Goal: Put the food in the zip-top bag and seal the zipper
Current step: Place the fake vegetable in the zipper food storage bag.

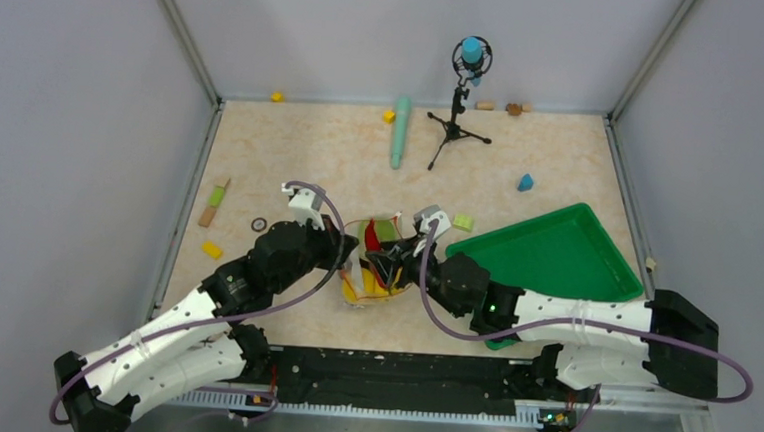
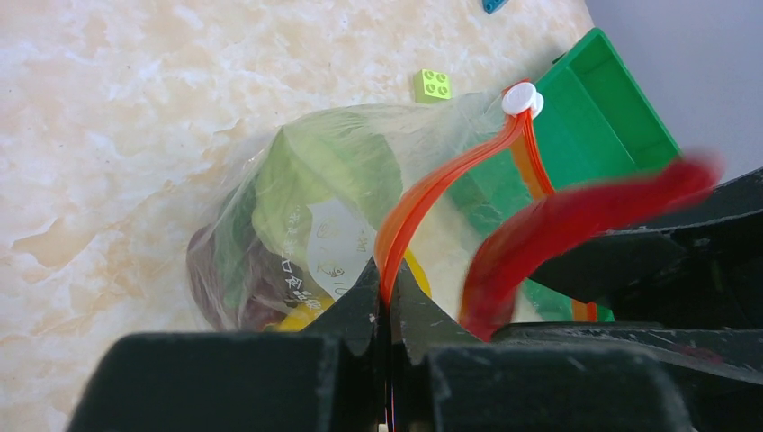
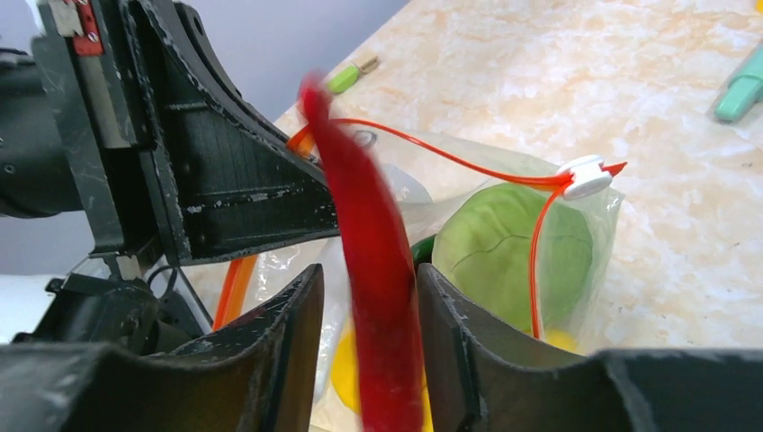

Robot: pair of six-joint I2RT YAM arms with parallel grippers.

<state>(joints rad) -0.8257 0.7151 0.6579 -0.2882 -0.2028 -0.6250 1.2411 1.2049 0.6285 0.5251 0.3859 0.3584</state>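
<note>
Left gripper [image 2: 389, 301] clenched on thin orange-red zipper strip [image 2: 432, 193] of clear floppy zip-top bag [image 2: 297, 171] mid-table, green plastic tray [image 1: 556, 249] rim just beside. Long red toy chili [image 3: 360, 198] between fingers of right gripper [image 3: 369, 279] at the bag's mouth edge — held or loose, cannot tell.

The left arm [image 1: 180, 334] reaches forward and to the right from its base. The right arm [image 1: 572, 318] lies low and reaches to the left, so the two wrists nearly meet. The left gripper [image 2: 385, 290] has its jaws pressed together, pinching the zipper [image 2: 423, 202]. The right gripper [image 3: 369, 274] has its jaws partly apart with the blurred chili [image 3: 360, 207] between them; a grip cannot be told.
</note>
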